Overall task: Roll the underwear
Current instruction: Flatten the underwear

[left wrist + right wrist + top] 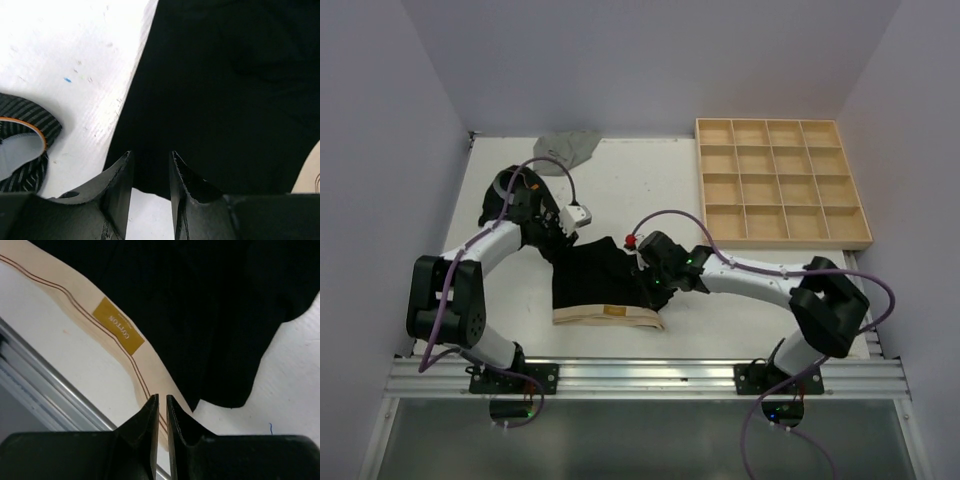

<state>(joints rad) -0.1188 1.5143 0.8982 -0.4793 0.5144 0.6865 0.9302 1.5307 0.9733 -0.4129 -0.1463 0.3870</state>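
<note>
Right pincer [161,398]: jaws nearly closed, empty, over the tan waistband [75,315] of the flat black cotton briefs [598,272] lying mid white bench [650,190]. Left pincer [150,156]: part-open, empty, at a black cloth edge. Risk: uneven pinches would skew the roll, and thin cloth could slip and drag.
</note>
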